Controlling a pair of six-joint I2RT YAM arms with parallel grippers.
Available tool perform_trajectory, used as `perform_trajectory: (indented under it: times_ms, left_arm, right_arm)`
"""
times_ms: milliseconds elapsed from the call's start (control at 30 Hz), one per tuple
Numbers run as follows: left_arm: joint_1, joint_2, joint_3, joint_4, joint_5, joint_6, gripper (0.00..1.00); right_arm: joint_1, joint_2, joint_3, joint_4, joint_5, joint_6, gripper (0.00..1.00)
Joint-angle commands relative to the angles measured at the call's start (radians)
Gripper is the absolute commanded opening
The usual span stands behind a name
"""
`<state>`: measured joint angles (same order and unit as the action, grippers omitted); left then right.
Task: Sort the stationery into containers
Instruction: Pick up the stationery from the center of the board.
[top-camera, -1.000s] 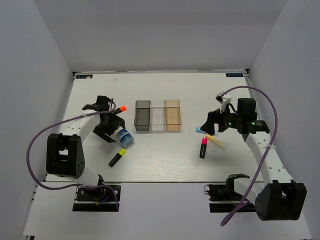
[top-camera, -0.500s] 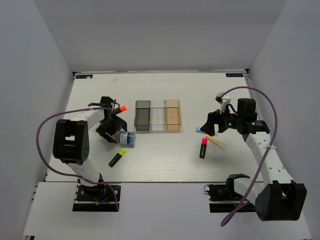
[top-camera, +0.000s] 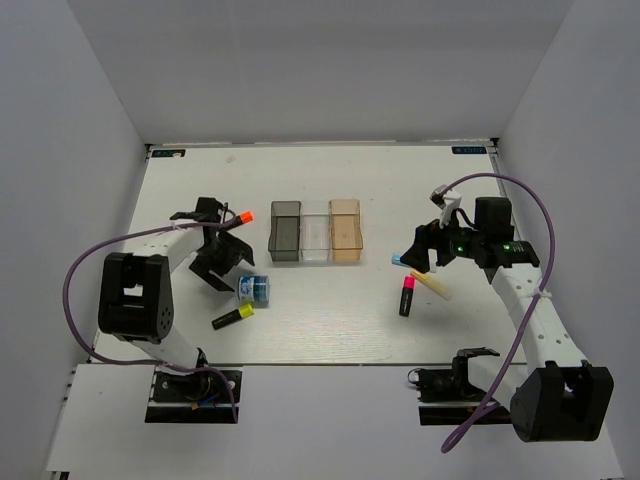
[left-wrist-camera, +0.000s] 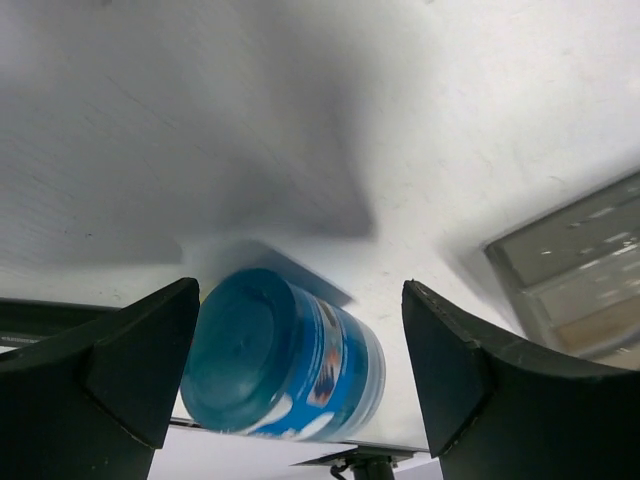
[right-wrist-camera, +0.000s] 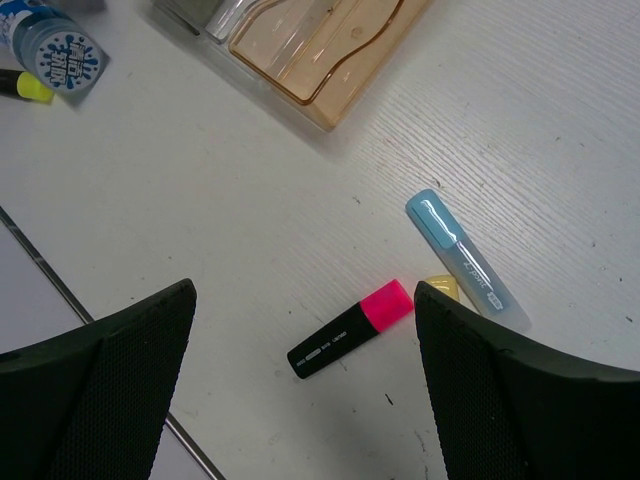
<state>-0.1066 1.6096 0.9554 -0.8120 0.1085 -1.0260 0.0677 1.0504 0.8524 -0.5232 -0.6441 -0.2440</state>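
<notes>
The blue jar has slid nearer and the yellow highlighter has turned. Our left claw and right claw both gape apart, so we've sorted nothing.

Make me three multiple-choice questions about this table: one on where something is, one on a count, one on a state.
1. Where is the pink-ended highlighter? A in the amber bin; B in the clear bin; C on the bare table.
2. How many bins? A two; B three; C four.
3. The right fingers are: A wide open, holding nothing; B shut on the highlighter; C shut on a bin.
Answers: C, it lies flat on the tabletop; B, three stand in a row; A, they stand far apart.
</notes>
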Motion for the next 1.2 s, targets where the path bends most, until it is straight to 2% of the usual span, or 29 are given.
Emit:
perform_trajectory:
  times_ms: [0, 133, 233, 400, 467, 567, 667, 900, 1167]
  left_arm:
    - [0.018, -0.059, 0.071, -0.036, -0.035, 0.015, 0.93]
    - [0.016, -0.121, 0.103, -0.078, -0.061, 0.043, 0.93]
    - [0.007, -0.190, 0.062, -0.110, -0.078, 0.021, 0.90]
    - [-0.022, -0.400, -0.127, -0.020, -0.038, -0.195, 0.90]
    - [-0.051, -0.437, -0.144, -0.015, -0.059, -0.309, 0.90]
    - [-0.109, -0.439, -0.149, -0.033, -0.082, -0.415, 0.91]
    - [-0.162, -0.395, -0.121, -0.049, -0.101, -0.454, 0.93]
    - [-0.209, -0.350, -0.121, -0.050, -0.101, -0.514, 0.94]
    - [-0.217, -0.326, -0.132, -0.049, -0.233, -0.554, 0.91]
  right_arm:
    - [0.001, -0.020, -0.007, 0.003, -0.029, -0.009, 0.91]
    - [0.001, -0.026, -0.009, -0.003, -0.029, -0.014, 0.91]
    - [0.000, -0.029, -0.009, -0.003, -0.031, -0.015, 0.91]
    - [0.006, -0.020, -0.007, -0.003, -0.046, -0.017, 0.91]
    - [0.003, -0.015, -0.003, -0.008, -0.052, -0.014, 0.91]
    - [-0.002, -0.018, -0.004, -0.008, -0.051, -0.012, 0.91]
    - [-0.002, -0.032, -0.006, -0.008, -0.048, -0.012, 0.91]
    - [-0.002, -0.044, -0.009, -0.008, -0.051, -0.012, 0.91]
    - [-0.005, -0.049, -0.010, -0.008, -0.052, -0.017, 0.91]
